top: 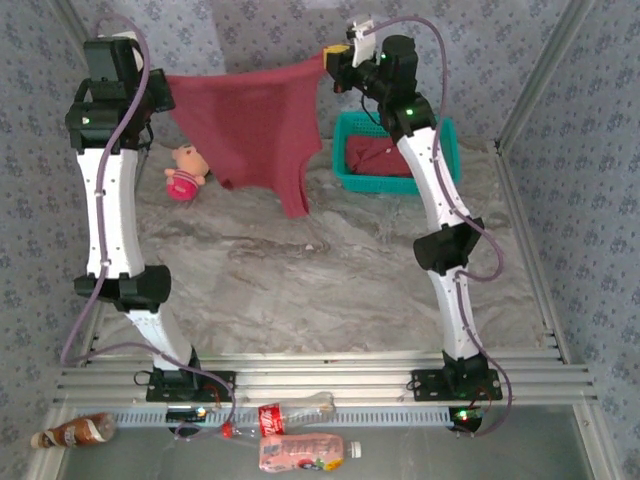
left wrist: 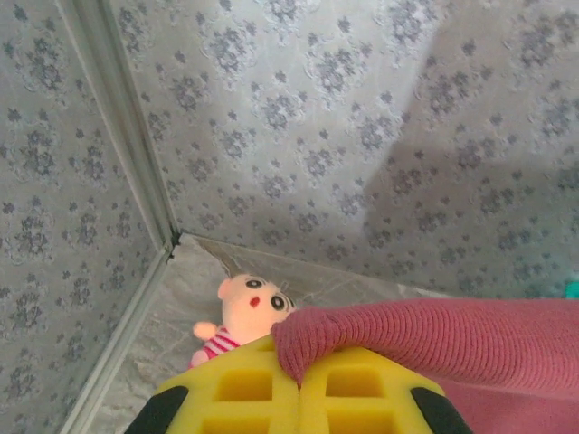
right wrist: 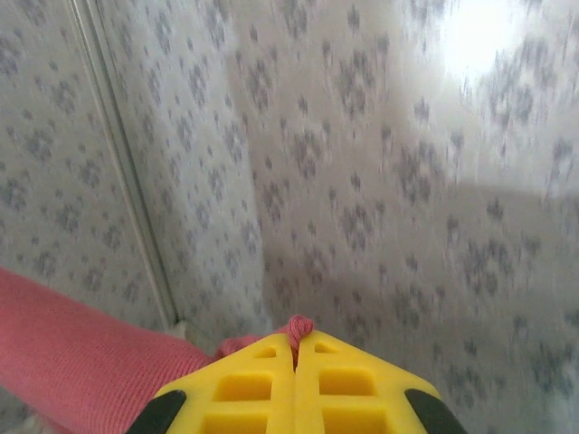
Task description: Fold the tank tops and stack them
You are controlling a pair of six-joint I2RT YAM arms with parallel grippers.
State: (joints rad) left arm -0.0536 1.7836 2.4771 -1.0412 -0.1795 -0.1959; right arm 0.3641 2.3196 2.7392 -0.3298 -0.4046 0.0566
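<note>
Left hand (top: 163,93) is clamping fully shut on the tank top (top: 250,125) at its 9 o'clock corner, right hand (top: 337,62) likewise at 3 o'clock. It's hanging spread above the worktop (top: 300,290) around 12 o'clock. Second tank top (top: 385,155) is lying in the basket (top: 345,178) at 2 o'clock.

The dark red ribbed cloth tank top (top: 255,120) has one plain colour. The plastic mesh basket (top: 343,150), upper right, is teal. The small pink plush doll (top: 185,172) has a striped body. The table (top: 300,290) is grey with marble veins.
</note>
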